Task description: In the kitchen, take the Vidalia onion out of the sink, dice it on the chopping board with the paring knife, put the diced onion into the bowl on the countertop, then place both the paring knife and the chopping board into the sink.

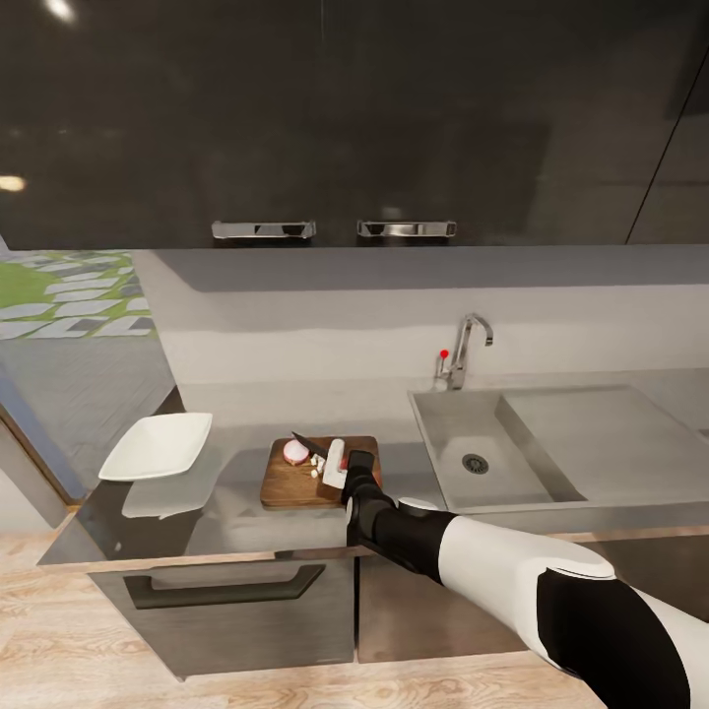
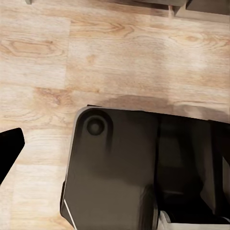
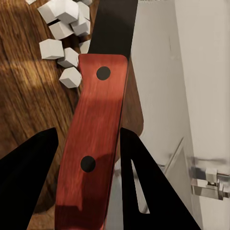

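Right pincer (image 3: 86,143) is clamped on the paring knife's (image 3: 93,139) red handle.
Its dark blade points away over the chopping board (image 1: 286,483) on the counter (image 1: 197,522), toward the onion (image 1: 295,452) and white bits (image 3: 64,33). Blade tip is cut off. Left pincer: cannot tell.

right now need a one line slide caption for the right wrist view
Right gripper holds the red-handled knife over the wooden chopping board, pale onion dice beside the blade.
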{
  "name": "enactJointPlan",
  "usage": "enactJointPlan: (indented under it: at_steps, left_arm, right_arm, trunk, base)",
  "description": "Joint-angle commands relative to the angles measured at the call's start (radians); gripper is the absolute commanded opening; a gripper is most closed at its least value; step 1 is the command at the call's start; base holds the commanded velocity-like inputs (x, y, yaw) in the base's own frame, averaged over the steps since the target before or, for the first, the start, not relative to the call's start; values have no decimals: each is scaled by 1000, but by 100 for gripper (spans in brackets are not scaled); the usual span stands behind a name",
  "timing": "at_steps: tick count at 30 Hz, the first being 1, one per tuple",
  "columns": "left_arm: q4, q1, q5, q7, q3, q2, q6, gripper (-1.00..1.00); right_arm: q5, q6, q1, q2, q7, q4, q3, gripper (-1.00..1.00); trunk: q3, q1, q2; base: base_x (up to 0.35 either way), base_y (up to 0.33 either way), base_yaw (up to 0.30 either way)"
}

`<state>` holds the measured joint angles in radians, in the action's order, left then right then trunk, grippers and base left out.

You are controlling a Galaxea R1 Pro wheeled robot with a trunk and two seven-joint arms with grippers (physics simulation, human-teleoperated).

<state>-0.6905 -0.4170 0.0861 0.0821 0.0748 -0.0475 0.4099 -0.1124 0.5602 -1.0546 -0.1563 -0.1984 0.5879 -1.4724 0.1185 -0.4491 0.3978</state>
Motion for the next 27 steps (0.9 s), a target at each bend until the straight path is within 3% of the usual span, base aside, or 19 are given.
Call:
enactJointPlan:
  at_steps: [1,14,27]
  left_arm:
    - [-1,0,9,9,3,-1,0,100]
    - [-1,0,9,8,3,-1,0,100]
    - [-1,0,9,9,3,0,0,100]
  right_arm:
    - [-10,4,-2,0,-8,1,-8,-100]
    - [-10,4,-2,0,-7,1,-9,-100]
    - [-12,31,-2,-2,12,1,-43,-100]
  trunk:
    - [2,-1,2]
    - [2,-1,2]
    - [2,-1,2]
  base:
    - [74,41,0]
    - [11,6,0]
    - [0,0,0]
